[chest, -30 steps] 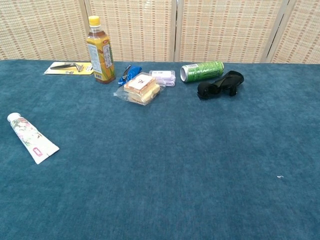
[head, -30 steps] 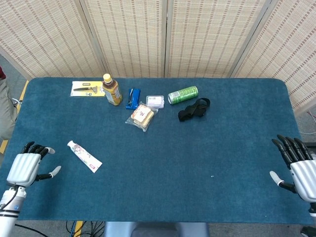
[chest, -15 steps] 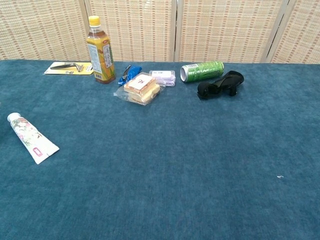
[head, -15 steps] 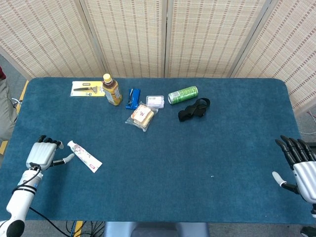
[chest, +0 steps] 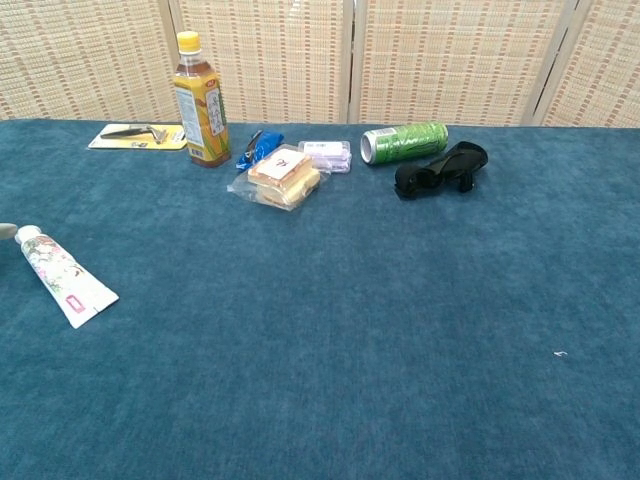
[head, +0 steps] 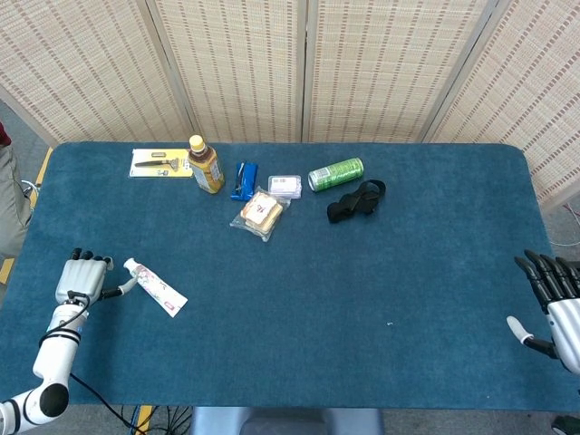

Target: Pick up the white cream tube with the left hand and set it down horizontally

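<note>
Lying flat, cream tube beside left robot hand.

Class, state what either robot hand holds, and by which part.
Nothing is held. The left hand is open beside the white cream tube; the right hand is open.

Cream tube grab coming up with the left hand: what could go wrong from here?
1. The white cream tube lies flat on the blue cloth, and the left hand is at its cap end, thumb tip about at the cap. Closing there may only nudge or spin the tube.
2. The tube sits near the table's left edge, so a push could slide it outward.
3. In the chest view the hand is almost wholly out of frame, so contact is hard to judge.
</note>
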Controlling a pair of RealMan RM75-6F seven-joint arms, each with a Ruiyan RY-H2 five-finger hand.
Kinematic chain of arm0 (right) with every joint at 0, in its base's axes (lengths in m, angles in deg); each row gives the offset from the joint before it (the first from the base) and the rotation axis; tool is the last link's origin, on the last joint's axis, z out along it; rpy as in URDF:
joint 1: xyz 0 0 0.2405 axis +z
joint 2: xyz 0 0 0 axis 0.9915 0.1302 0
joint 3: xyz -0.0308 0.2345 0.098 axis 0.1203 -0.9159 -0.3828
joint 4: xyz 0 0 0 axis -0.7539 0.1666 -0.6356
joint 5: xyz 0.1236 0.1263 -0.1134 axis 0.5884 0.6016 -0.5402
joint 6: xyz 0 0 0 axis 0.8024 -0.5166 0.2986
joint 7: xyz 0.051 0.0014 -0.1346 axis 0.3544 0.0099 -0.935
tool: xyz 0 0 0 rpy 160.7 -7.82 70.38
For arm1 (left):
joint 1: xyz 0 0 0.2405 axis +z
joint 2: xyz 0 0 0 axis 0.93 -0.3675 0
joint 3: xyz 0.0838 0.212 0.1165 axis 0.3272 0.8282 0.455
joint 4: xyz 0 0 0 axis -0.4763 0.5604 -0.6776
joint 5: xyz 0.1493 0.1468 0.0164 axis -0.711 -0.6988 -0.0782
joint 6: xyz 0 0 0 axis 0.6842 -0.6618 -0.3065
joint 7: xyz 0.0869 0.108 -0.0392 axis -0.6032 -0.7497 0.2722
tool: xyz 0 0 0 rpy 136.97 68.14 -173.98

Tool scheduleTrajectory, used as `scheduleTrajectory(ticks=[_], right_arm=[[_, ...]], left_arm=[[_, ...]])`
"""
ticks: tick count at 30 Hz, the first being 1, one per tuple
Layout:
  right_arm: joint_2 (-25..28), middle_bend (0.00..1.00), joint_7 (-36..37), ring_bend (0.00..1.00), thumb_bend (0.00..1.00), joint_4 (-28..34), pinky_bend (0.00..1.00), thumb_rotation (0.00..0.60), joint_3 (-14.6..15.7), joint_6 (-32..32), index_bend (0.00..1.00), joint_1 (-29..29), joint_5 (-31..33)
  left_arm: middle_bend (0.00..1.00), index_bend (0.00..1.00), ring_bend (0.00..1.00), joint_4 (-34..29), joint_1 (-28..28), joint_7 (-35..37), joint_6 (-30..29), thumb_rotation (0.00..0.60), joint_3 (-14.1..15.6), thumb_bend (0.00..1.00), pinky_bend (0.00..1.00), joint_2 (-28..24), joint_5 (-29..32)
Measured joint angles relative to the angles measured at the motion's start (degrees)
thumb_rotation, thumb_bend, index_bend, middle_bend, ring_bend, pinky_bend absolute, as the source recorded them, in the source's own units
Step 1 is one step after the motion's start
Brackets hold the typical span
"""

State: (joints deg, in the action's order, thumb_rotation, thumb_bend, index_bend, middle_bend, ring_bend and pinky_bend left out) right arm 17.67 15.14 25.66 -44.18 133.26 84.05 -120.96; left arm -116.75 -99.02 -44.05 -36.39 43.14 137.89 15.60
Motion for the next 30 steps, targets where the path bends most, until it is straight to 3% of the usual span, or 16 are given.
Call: scheduleTrajectory(ticks=[10,18,30], right_arm=[[0.1,0.06,1.4,0.00,0.21,-0.7,0.00,0.600,0.2,1.3,0.07,-1.0,-0.2],[0.1,0.06,1.9,0.00,0.21,-1.0,0.00,0.600,0.3,2.5,0.07,-1.8,-0.4],[-0.2,0.06,2.4,0.00,0.21,-1.5,0.00,0.600,0.3,3.0,0.07,-2.3,-0.5]], left_arm=[[0.30,0.29,0.15,2.7,-2.1,-4.2,-0.7,0.008,1.1,0.12,0.05,3.0,4.1],[0.29,0.28,0.14,2.7,-5.5,-9.1,0.9,0.013,0.6,0.12,0.05,4.6,12.2],[0.29,0.28,0.14,0.3,-8.9,-5.1,4.0,0.017,0.2,0.12,0.05,5.9,9.7]])
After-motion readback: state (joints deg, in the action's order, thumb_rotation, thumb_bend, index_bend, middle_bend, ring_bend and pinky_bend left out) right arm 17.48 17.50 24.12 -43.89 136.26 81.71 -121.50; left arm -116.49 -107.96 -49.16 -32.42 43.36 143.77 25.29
